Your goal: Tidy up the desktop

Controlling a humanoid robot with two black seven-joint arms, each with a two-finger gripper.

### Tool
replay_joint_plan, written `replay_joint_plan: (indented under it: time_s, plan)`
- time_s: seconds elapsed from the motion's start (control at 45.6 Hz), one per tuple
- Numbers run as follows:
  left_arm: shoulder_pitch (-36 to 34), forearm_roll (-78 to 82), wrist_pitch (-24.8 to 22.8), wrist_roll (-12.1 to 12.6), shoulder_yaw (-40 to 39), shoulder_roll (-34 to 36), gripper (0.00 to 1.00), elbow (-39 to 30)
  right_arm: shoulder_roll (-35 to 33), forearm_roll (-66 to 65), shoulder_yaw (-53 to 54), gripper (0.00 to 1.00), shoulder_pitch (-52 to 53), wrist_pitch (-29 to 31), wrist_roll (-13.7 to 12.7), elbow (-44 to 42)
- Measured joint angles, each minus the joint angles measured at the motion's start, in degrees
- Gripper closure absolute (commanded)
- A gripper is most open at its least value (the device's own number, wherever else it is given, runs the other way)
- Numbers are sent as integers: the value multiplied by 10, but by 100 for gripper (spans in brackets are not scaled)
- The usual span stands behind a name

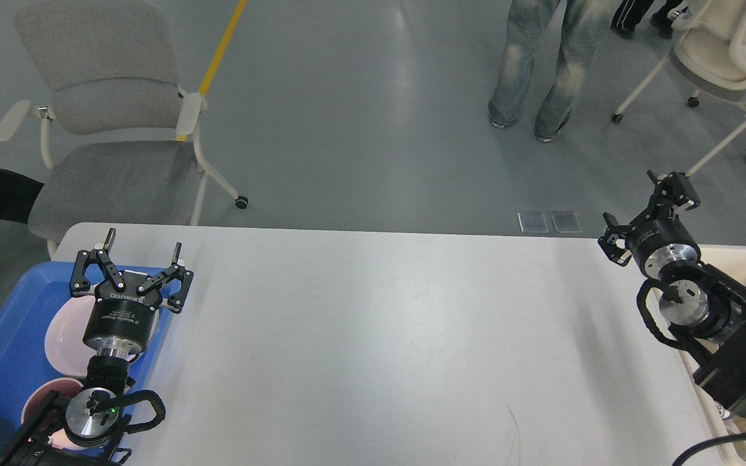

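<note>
Across most of the view lies the desktop [379, 336], white, bare in the middle; left gripper [142, 251] w/ fingers spread, empty, above blue tray [7, 349] holding pink dishes [65, 333]; right gripper [646, 212] at far-right corner beside cream bin [745, 262], fingers spread apart, holding nothing.

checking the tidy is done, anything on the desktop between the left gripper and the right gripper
Nothing: in the head view the desktop is bare white surface from the left gripper across to the right gripper.
</note>
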Motion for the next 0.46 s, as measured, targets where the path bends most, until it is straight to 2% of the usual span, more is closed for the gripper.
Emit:
replay_joint_plan:
  time_s: [0.11, 0.46]
  plan:
    - [0, 0, 0, 0, 0, 0, 4, 0, 40, -34, 79, 0, -68, 31, 28, 33]
    - [0, 0, 0, 1, 0, 0, 4, 0, 88, -71, 120, 0, -94, 43, 35, 38]
